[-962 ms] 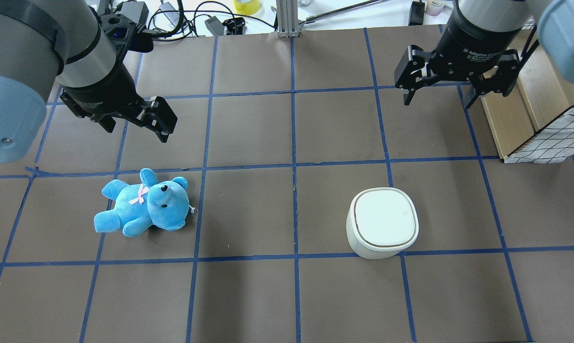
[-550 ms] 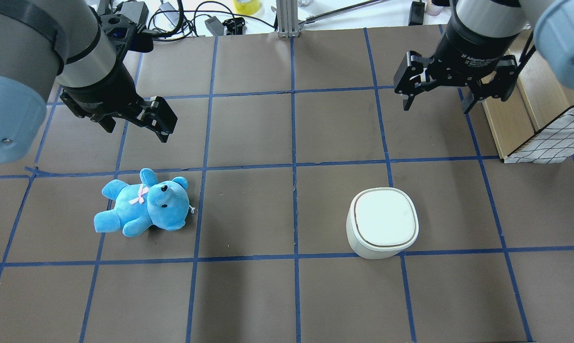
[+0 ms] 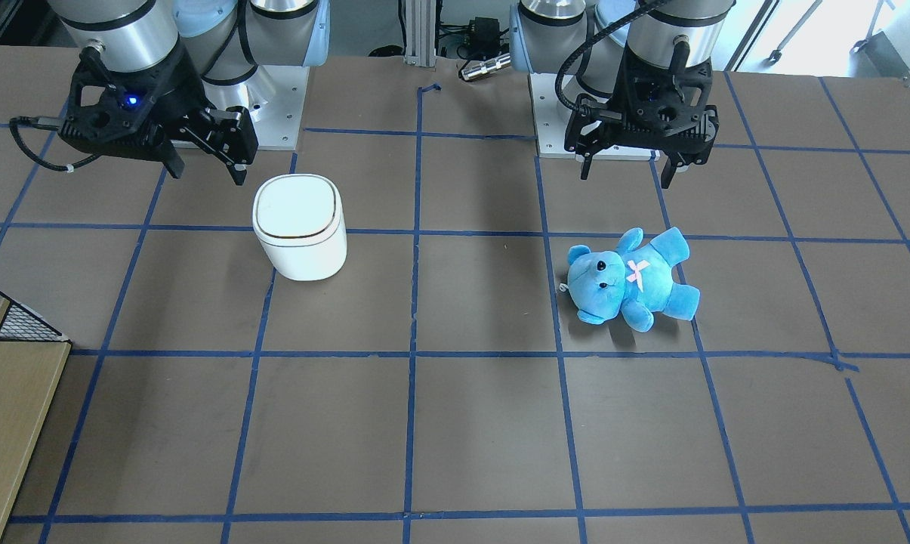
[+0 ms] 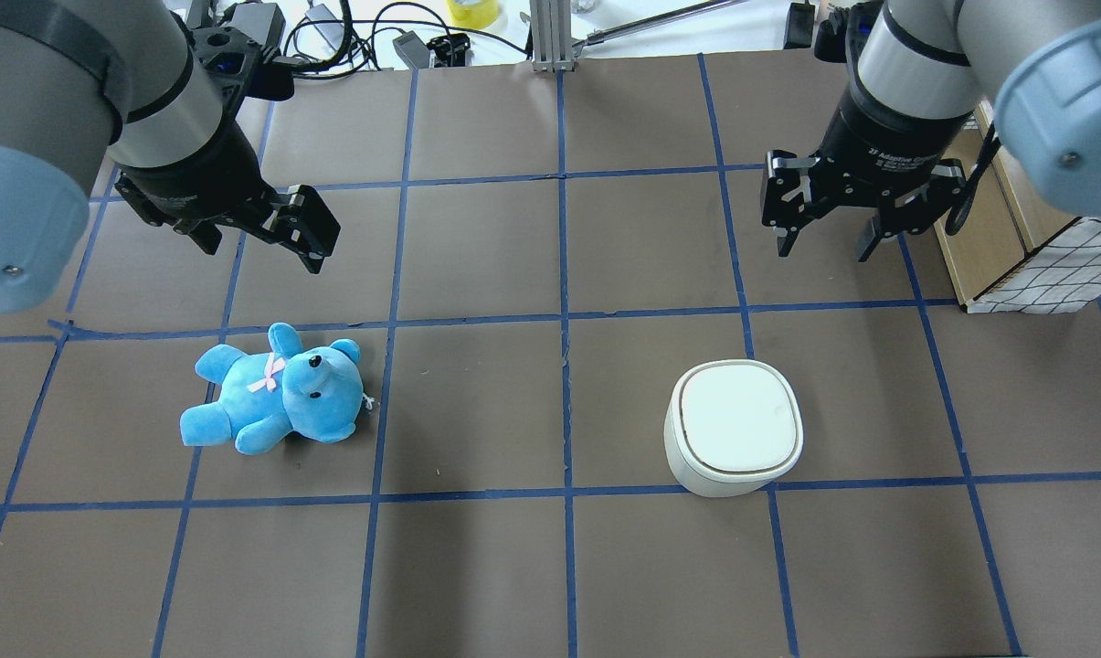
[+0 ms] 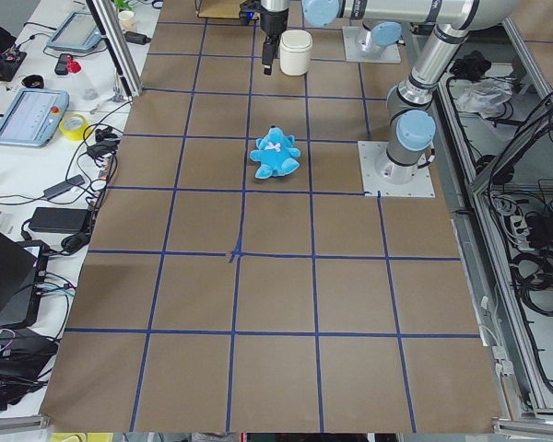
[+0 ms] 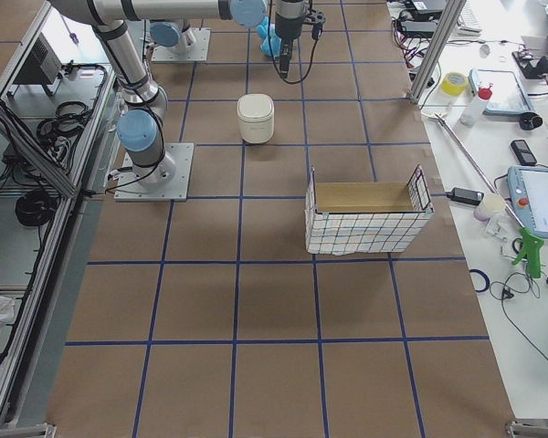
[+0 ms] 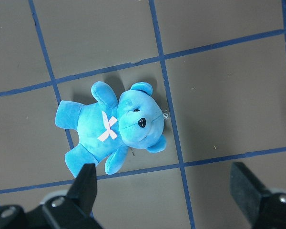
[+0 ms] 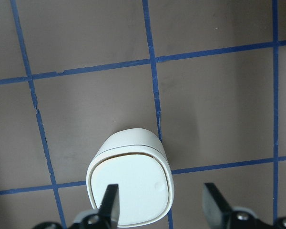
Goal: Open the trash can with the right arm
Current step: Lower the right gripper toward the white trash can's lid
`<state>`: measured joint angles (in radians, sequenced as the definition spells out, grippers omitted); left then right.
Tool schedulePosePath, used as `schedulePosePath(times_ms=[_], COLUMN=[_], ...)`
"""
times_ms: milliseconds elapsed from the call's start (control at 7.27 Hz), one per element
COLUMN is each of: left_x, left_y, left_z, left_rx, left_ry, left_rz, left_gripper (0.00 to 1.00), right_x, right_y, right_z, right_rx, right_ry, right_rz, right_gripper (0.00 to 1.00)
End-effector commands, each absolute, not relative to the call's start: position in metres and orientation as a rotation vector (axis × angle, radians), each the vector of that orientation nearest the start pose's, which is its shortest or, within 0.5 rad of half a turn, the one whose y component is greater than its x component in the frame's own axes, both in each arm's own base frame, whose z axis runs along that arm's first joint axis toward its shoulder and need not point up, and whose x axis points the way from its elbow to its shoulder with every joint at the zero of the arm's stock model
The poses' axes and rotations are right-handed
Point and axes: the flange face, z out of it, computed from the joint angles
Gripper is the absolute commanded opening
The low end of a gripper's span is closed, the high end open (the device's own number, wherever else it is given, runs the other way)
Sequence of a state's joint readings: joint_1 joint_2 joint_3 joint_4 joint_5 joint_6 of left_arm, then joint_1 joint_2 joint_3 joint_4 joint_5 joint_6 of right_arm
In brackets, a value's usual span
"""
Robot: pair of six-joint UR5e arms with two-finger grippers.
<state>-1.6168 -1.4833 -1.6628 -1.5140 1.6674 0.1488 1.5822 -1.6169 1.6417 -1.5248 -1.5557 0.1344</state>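
The right tool [image 4: 824, 247], jaws wide and empty, has drawn nearer the can [image 4: 735, 422] and now hangs at its 1 o'clock. The can is shut and untouched, so the approach is likely unfinished.

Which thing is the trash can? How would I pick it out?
On the brown table gridded with blue tape, look toward the end with the wire basket. There, close to the right gripper, stands the trash can: small, white, rounded-square, lid shut, with a thin gold rim line, unlike the blue teddy bear.
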Motion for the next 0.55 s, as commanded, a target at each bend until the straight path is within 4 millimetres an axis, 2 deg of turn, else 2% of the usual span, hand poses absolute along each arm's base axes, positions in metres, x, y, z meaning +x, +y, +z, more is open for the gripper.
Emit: schedulePosePath(times_ms=[0, 412], left_x=[-0.145, -0.145], left_y=[-0.454, -0.454], left_z=[0.490, 0.490], left_rx=[0.292, 0.292], left_ry=[3.028, 3.028], left_rz=[-0.072, -0.072], left_gripper=[1.00, 1.00], right_x=[0.140, 0.141], right_y=[-0.453, -0.437], right_z=[0.434, 0.391], right_rx=[0.191, 0.188], right_ry=[3.121, 3.109], right_rz=[0.231, 0.375], right_gripper=[0.20, 0.13])
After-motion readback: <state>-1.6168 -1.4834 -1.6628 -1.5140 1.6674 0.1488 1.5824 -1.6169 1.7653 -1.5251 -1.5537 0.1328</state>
